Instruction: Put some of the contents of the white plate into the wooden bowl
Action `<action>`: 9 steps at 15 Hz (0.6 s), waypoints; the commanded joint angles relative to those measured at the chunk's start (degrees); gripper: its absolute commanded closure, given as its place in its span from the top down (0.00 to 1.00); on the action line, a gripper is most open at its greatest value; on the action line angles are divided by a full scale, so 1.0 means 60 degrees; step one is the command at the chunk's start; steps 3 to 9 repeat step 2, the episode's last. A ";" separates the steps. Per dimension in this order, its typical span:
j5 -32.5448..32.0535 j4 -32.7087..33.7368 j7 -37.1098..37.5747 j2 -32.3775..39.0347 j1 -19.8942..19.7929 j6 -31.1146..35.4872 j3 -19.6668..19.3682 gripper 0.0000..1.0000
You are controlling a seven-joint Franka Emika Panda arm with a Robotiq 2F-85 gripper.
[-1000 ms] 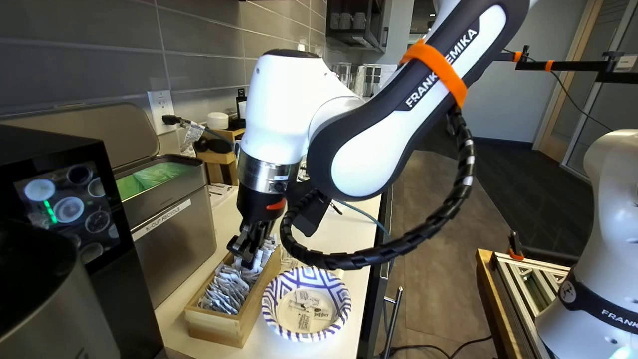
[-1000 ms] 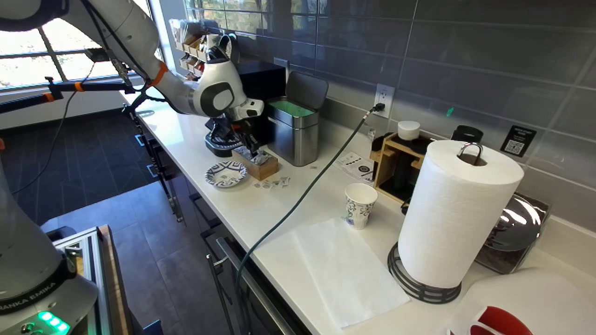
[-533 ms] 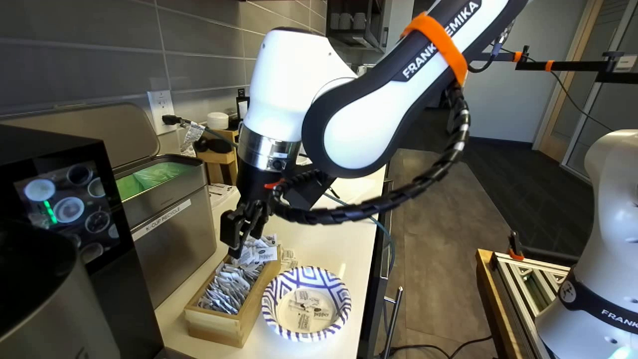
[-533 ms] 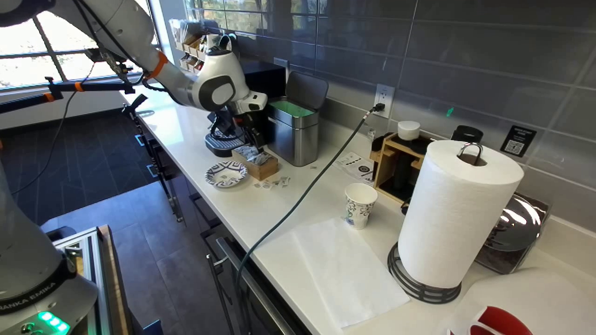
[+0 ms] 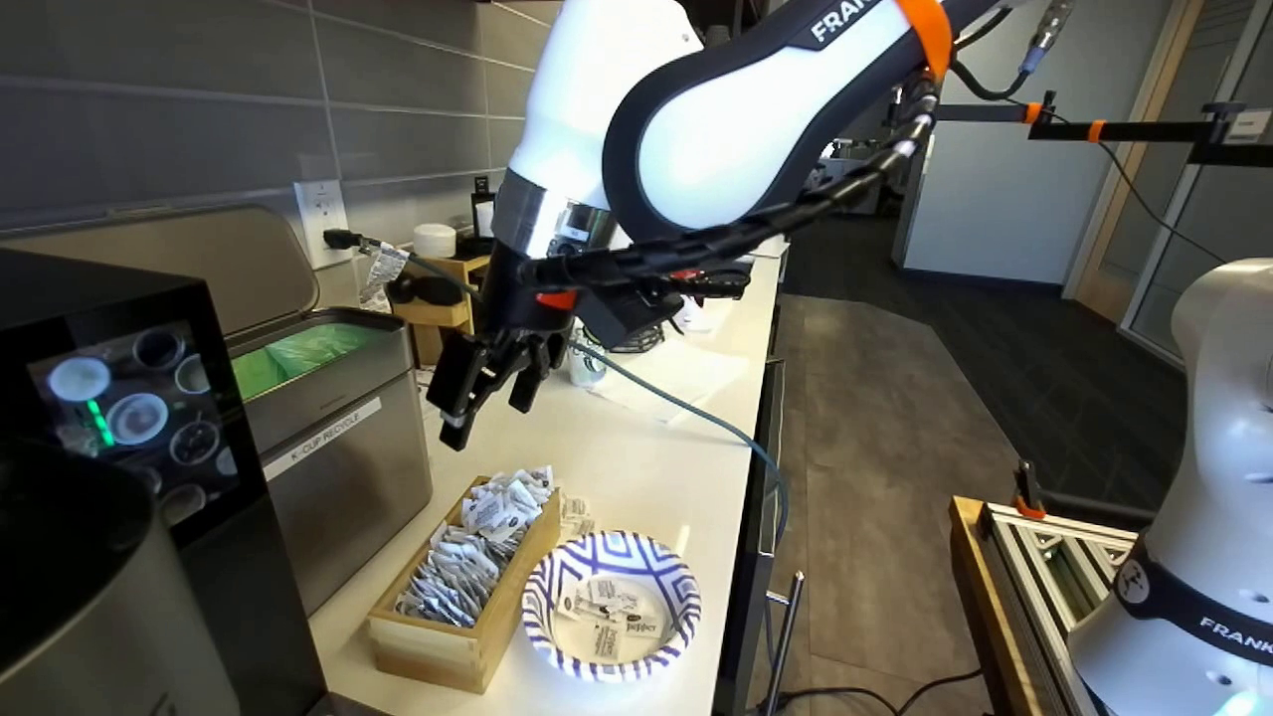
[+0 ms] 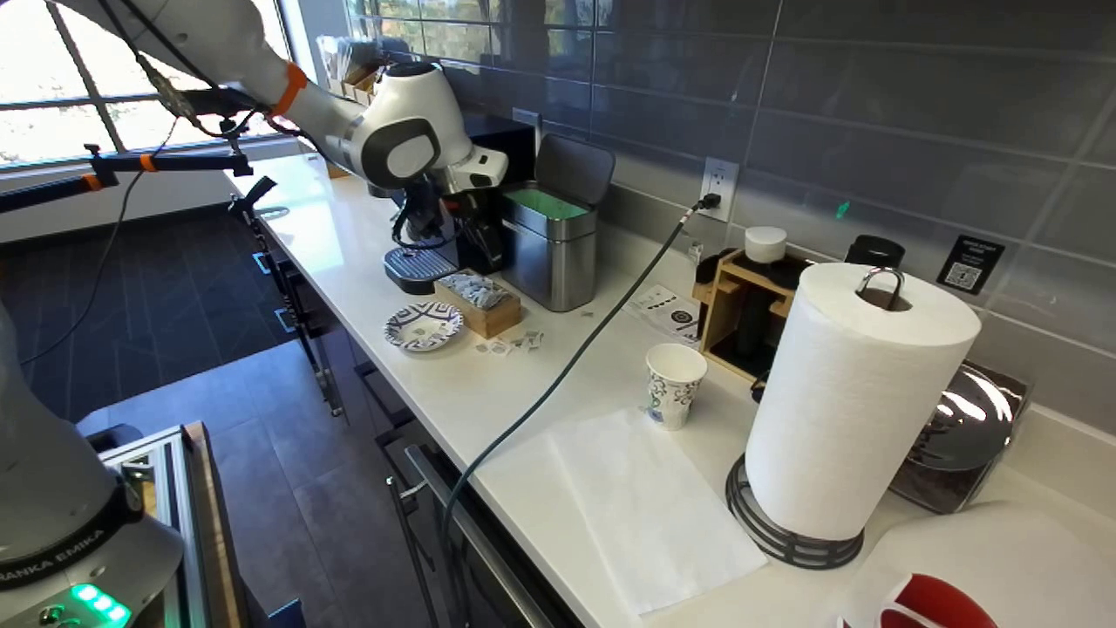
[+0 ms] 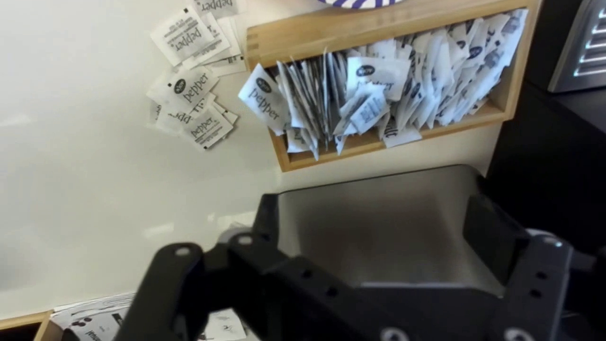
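My gripper [image 5: 489, 416] hangs in the air above the far end of the wooden bowl, a rectangular wooden box [image 5: 428, 651]. In the wrist view the gripper [image 7: 376, 218] has its fingers wide apart, with nothing between them. Whitish packets [image 7: 378, 76] stand packed in the box, and a few lie loosely on top. Beside the box sits the white plate [image 5: 686, 602] with a blue patterned rim. On it lie several flat pepper packets [image 5: 609, 636]. Only a bit of the plate's rim [image 7: 362, 4] shows in the wrist view.
More pepper packets [image 7: 189, 87] lie loose on the counter by the box's end. A steel recycling bin [image 5: 343, 477] stands behind the box, near a black machine [image 5: 109, 328]. A cable [image 6: 558, 384] crosses the counter near a paper cup [image 6: 673, 392] and towel roll [image 6: 854, 401].
A second ago the gripper was shut, low at the packets in the box. It has risen clear of them and its fingers have spread. Box and plate stand where they were.
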 commanded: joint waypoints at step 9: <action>0.0029 -0.0049 -0.0021 -0.0100 -0.0198 -0.0017 0.0006 1.00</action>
